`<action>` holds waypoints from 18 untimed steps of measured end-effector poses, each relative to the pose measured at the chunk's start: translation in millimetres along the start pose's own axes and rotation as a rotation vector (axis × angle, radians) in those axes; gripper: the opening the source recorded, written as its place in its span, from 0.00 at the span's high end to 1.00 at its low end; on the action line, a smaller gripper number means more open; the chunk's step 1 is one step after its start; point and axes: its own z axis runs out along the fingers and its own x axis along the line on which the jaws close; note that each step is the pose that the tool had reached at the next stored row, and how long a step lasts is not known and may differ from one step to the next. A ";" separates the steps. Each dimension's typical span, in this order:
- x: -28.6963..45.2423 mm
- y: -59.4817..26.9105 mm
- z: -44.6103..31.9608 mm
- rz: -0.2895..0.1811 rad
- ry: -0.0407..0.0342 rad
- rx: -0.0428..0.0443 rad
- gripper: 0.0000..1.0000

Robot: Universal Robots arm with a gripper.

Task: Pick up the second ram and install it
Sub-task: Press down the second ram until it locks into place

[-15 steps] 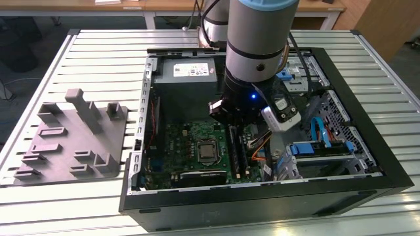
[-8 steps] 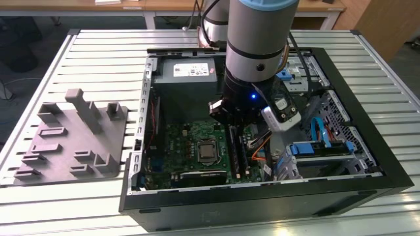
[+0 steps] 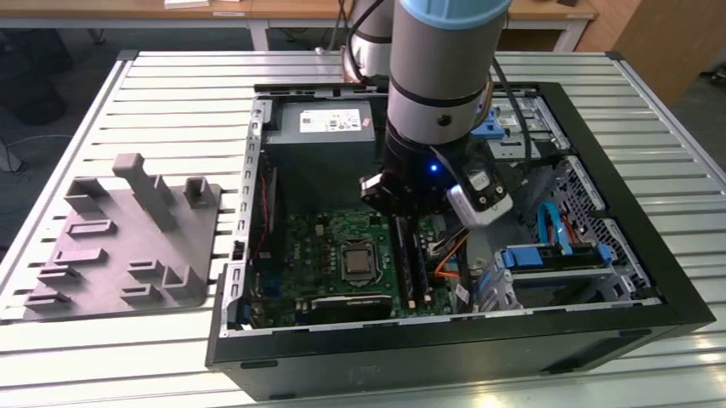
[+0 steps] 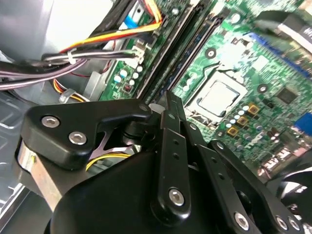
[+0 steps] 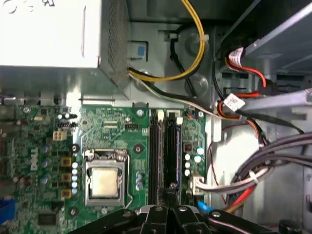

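Overhead, in the exterior view, the grey arm [image 3: 437, 76] reaches straight down into the open computer case [image 3: 635, 280], its wrist above the green board [image 3: 329, 246]. In the second wrist view, the black gripper [image 4: 168, 105] has its jaws closed together above the slots. In the first wrist view, the second ram [image 5: 171, 151] sits seated in its slot beside the processor [image 5: 104, 183], the gripper's tip just over its near end.
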 end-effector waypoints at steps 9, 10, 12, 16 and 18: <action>4.4 19.9 15.1 0.000 -0.0008 -0.0068 0.90; 4.5 22.2 16.5 0.000 -0.0008 -0.0070 0.90; 4.6 26.9 20.0 -0.002 -0.0008 -0.0072 0.90; 4.8 35.9 26.2 -0.005 -0.0007 -0.0074 0.90; 4.9 40.2 29.2 -0.005 -0.0006 -0.0066 0.90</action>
